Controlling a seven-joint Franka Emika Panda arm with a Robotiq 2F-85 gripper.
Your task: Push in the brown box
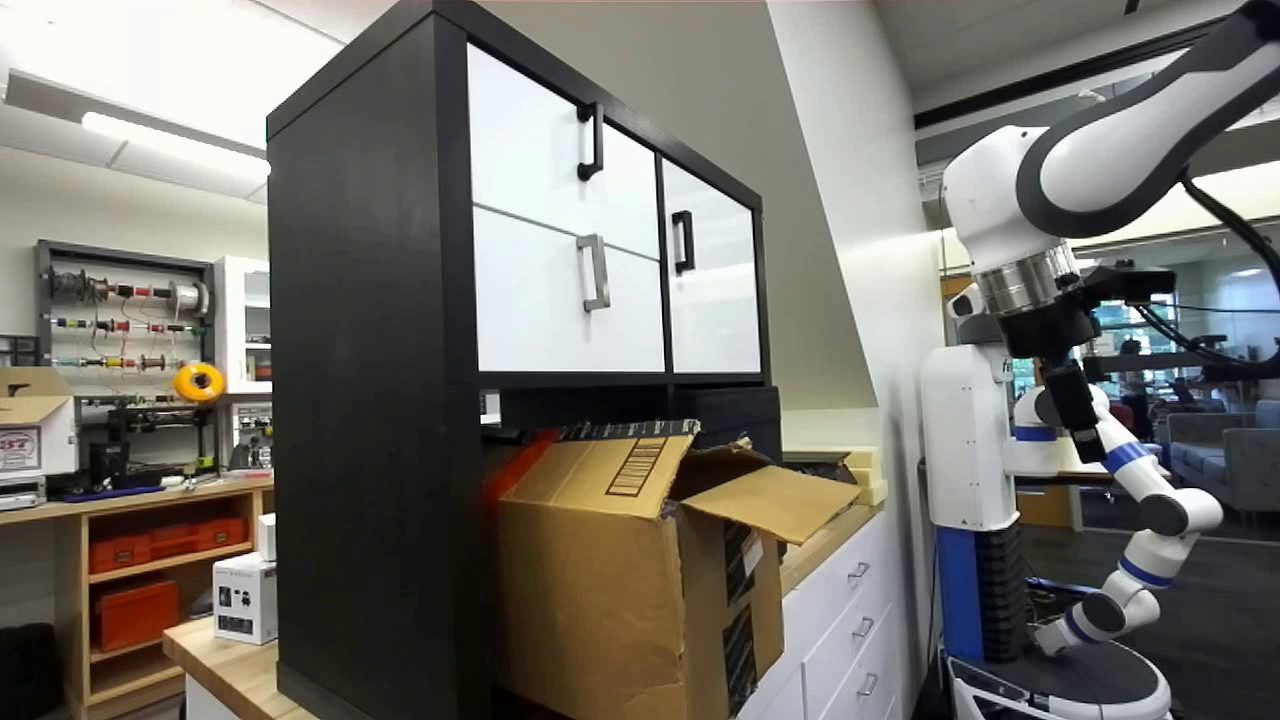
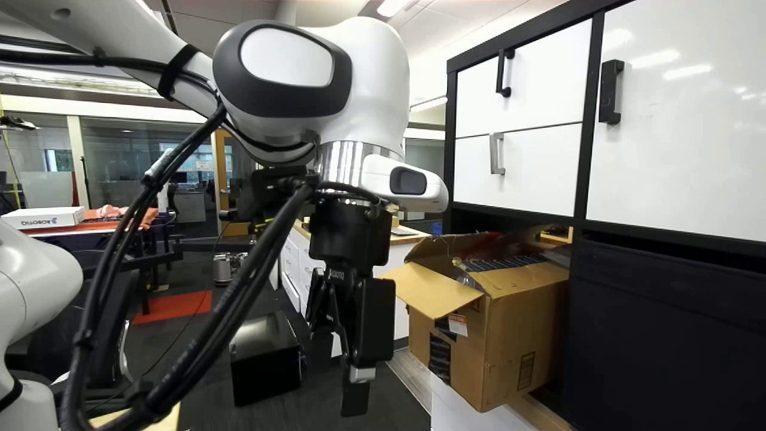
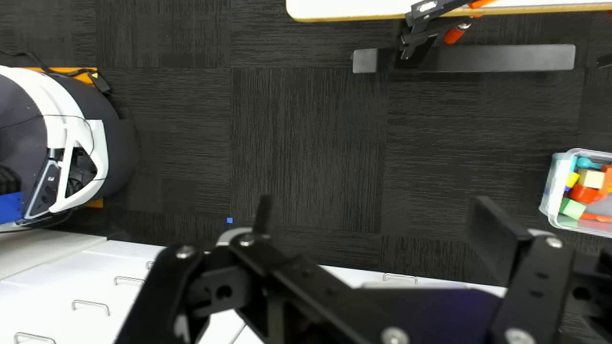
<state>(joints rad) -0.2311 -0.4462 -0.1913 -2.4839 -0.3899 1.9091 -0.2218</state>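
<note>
The pincer [image 3: 370,214] hangs, fingers [image 3: 495,234] apart — the box [image 1: 640,590] sits clear of it, a flap [image 1: 775,497] jutting its way.

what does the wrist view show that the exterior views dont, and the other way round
Only the wrist view shows a clear bin of colourful pieces, and a small blue square on the dark floor.

Only the exterior views, both of them, show the brown box with a flap sticking out, and the black cabinet with white doors.

All share the hand, its jaws apart in the wrist view, plus the white drawers and some dark floor.
</note>
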